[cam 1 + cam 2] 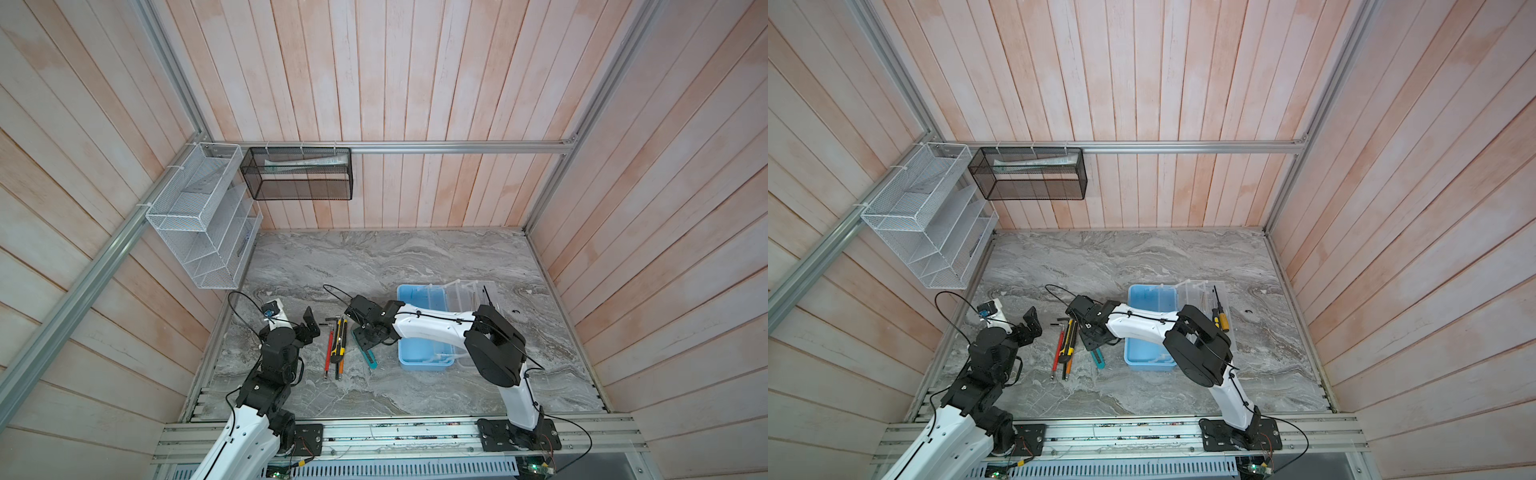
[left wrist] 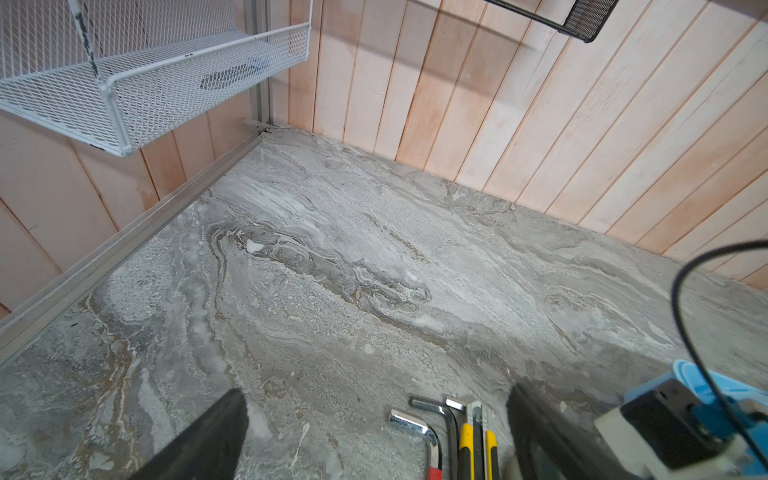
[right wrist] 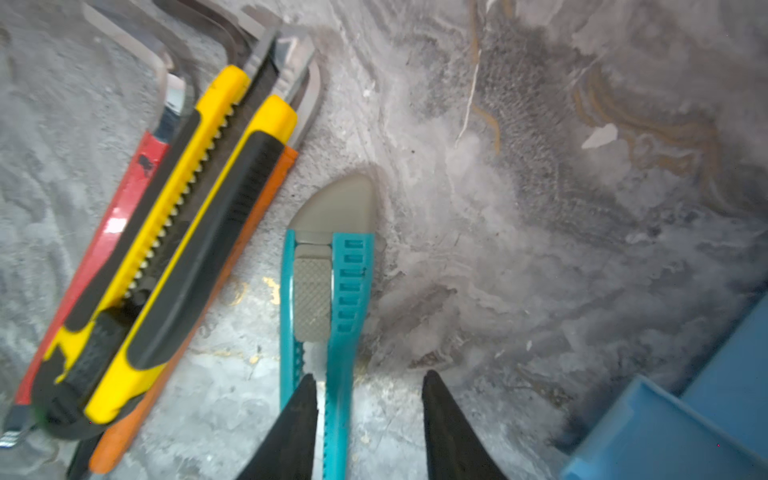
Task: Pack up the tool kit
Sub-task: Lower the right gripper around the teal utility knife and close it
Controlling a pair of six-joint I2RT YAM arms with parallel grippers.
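My right gripper [image 3: 368,374] hangs over the teal utility knife [image 3: 349,282] with its jaws apart. One finger overlaps the knife's body and the other stands clear, so nothing is clamped. The knife lies flat on the marble table [image 1: 374,257], its long axis roughly front to back and its grey nose toward the back wall. It sits between the yellow utility knife [image 3: 187,232] and the light blue box [image 1: 419,357]. My left gripper [image 2: 376,390] is spread wide, empty.
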